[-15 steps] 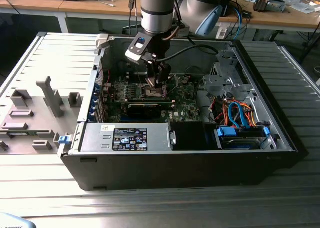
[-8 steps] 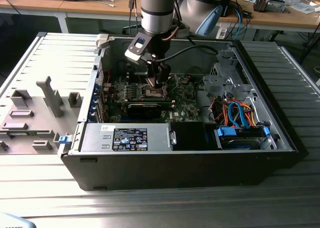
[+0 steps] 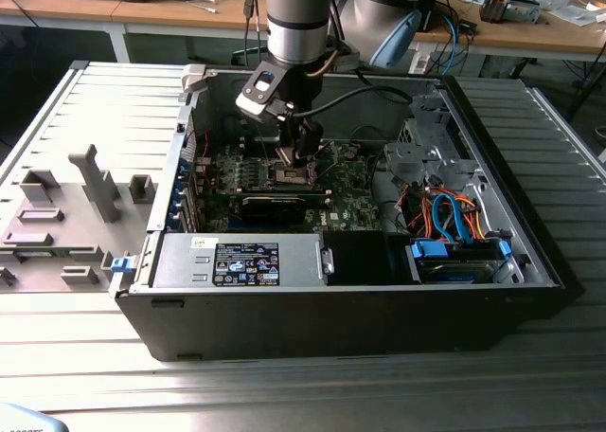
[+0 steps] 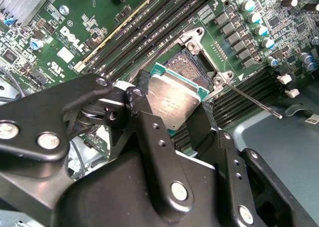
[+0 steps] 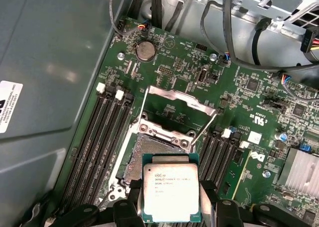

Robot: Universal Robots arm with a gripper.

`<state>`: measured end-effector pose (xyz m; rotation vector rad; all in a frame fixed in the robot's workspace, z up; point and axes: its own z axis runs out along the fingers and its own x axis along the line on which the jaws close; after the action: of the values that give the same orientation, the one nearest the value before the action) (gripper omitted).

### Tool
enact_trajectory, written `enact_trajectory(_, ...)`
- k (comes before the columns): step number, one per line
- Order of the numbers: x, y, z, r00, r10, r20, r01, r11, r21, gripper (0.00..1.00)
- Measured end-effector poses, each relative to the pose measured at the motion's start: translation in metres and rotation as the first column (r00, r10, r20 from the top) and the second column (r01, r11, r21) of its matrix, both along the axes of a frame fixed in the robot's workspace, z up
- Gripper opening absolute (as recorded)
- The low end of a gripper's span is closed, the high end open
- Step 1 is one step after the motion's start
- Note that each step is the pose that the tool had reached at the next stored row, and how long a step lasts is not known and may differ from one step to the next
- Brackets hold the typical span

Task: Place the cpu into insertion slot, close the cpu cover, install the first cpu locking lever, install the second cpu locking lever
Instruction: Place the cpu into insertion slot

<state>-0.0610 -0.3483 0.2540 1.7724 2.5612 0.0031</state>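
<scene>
Currently the gripper [image 4: 171,109] is clenched on the cpu [image 5: 171,191], with one finger [image 4: 144,120] on each of two opposite edges and the silver top facing both wrist cameras. The cpu hangs just over the near edge of the slot [image 5: 158,137]. It looks tilted in the second wrist view and is not seated; can't tell if a corner touches the rim. Most of the slot's pin field is exposed beyond the chip. The cover [image 5: 178,100] is swung up open, standing on the side of the slot away from the cpu. A lever [image 4: 251,102], a thin wire rod, sticks out free from one slot corner, unlatched. Black memory slots [image 5: 102,137] run along both sides of the slot on the green motherboard [image 5: 174,70]. A coin battery [image 5: 145,51] sits past the cover, and a finned heatsink [image 5: 301,170] is well apart near the board's edge. In the exterior view the arm [image 3: 298,25] reaches straight down into the open case [image 3: 331,323], its tip low over the board's middle. A long black card [image 3: 275,205] lies just beside that spot. The power supply [image 3: 241,261] is at the front wall, and orange and blue cables [image 3: 454,214] bunch toward the exterior view's right. The case rests on a ribbed metal table [image 3: 284,394], with a grey fixture [image 3: 95,190] on the exterior view's left.
</scene>
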Motion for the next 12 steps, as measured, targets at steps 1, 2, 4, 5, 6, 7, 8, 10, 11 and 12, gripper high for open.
enact_trajectory(1, 0.0000, 0.0000, 0.0000, 1.0000, -0.002, 0.0000, 0.002, 1.0000, 0.0000, 0.55)
enact_trajectory(2, 0.0000, 0.0000, 0.0000, 1.0000, -0.006, 0.0000, 0.006, 1.0000, 0.0000, 0.55)
enact_trajectory(4, 0.0000, 0.0000, -0.0001, 1.0000, -0.009, 0.0000, 0.009, 1.0000, 0.0000, 0.55)
enact_trajectory(5, 0.0000, 0.0000, -0.0001, 0.9999, -0.012, 0.0000, 0.012, 0.9999, 0.0000, 0.55)
enact_trajectory(6, 0.0000, 0.0000, -0.0001, 0.9999, -0.014, 0.0000, 0.014, 0.9999, 0.0000, 0.55)
enact_trajectory(7, 0.0000, 0.0000, -0.0001, 0.9999, -0.017, 0.0000, 0.017, 0.9999, 0.0000, 0.55)
enact_trajectory(8, 0.0000, 0.0000, -0.0001, 0.9998, -0.020, 0.0000, 0.020, 0.9998, 0.0000, 0.55)
enact_trajectory(10, 0.0000, 0.0000, -0.0002, 0.9997, -0.025, 0.0000, 0.025, 0.9997, 0.0000, 0.55)
enact_trajectory(11, 0.0000, 0.0000, -0.0002, 0.9996, -0.027, 0.0000, 0.027, 0.9996, 0.0000, 0.55)
enact_trajectory(12, 0.0000, 0.0000, -0.0002, 0.9996, -0.029, 0.0000, 0.029, 0.9996, 0.0000, 0.55)
